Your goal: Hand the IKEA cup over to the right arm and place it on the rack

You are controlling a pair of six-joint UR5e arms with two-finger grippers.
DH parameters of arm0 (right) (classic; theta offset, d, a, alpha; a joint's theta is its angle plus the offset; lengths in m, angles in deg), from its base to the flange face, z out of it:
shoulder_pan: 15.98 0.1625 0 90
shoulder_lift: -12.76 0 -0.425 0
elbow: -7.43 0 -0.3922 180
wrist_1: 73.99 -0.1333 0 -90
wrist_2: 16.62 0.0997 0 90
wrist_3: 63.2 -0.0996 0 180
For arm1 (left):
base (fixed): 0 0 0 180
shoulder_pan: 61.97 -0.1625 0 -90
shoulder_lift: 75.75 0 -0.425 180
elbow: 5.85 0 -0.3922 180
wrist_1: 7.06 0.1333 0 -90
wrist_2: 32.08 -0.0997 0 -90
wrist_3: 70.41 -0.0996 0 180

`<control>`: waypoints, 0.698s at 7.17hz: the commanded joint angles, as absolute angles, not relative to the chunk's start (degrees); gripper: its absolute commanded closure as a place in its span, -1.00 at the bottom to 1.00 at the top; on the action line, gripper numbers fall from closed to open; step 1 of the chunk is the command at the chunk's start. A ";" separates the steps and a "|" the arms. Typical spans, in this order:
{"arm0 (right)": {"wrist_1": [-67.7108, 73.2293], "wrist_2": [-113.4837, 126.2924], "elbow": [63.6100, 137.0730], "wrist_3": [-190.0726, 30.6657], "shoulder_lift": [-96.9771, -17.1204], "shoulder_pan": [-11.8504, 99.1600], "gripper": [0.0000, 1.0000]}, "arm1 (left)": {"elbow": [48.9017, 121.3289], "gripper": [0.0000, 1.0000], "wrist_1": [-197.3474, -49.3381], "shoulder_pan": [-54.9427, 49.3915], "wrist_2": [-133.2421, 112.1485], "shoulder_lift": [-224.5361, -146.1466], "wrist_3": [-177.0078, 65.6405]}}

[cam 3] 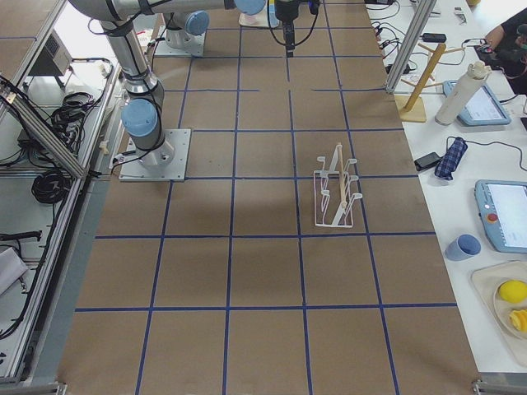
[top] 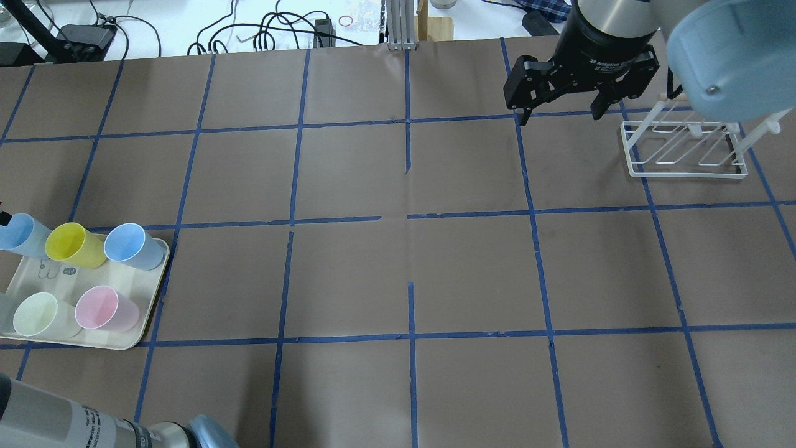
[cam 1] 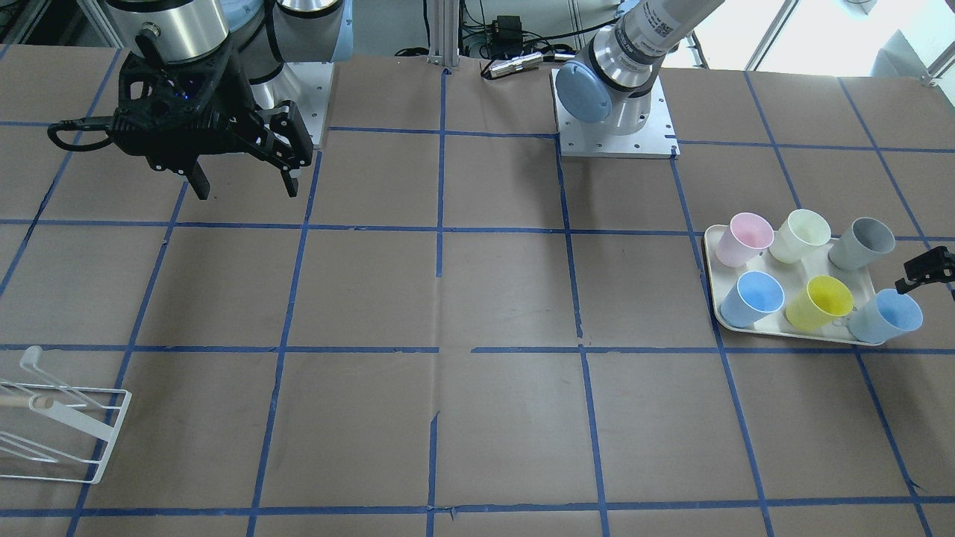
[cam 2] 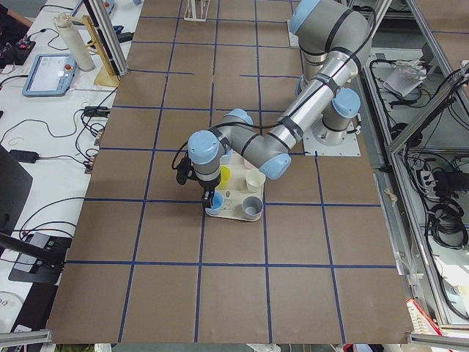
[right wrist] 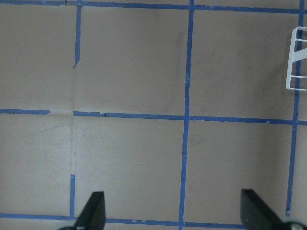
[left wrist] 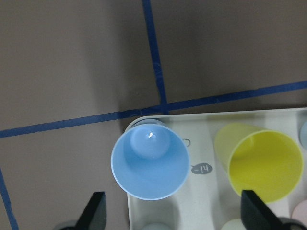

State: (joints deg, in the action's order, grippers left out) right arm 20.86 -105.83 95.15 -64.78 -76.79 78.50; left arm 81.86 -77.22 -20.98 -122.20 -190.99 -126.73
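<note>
The IKEA cup (cam 1: 888, 317), pale grey-blue with a brighter blue inside, stands upright at a corner of the cream tray (cam 1: 712, 298). It also shows in the overhead view (top: 18, 233) and the left wrist view (left wrist: 149, 165). My left gripper (cam 1: 929, 270) hovers open above it; in the left wrist view (left wrist: 175, 215) the cup lies ahead of the fingertips, nearer the left finger (left wrist: 97, 211). My right gripper (top: 563, 115) is open and empty above the table, beside the white wire rack (top: 684, 146). The rack also shows in the front view (cam 1: 60, 425).
The tray also holds a yellow cup (cam 1: 819, 302), a periwinkle cup (cam 1: 752, 298), a pink cup (cam 1: 744, 239), a pale green cup (cam 1: 800, 235) and a grey cup (cam 1: 862, 242). Brown paper with blue tape lines covers the table between tray and rack.
</note>
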 commanded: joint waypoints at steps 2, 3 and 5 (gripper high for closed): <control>20.85 -105.83 95.15 -64.70 -76.71 78.51 -1.00 | 79.32 -0.99 -75.97 -24.09 -121.65 -196.32 -128.93; 20.76 -105.83 95.15 -64.70 -76.71 78.51 -1.00 | 77.83 -0.96 -76.06 -24.00 -121.55 -197.90 -128.95; 20.67 -105.83 95.15 -64.70 -76.80 78.50 -1.00 | 76.94 -0.95 -76.06 -23.39 -121.55 -198.44 -128.69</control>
State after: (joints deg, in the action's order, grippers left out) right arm 20.71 -105.83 95.15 -64.70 -76.77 78.48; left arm 77.55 -76.09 -23.71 -121.60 -197.91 -128.77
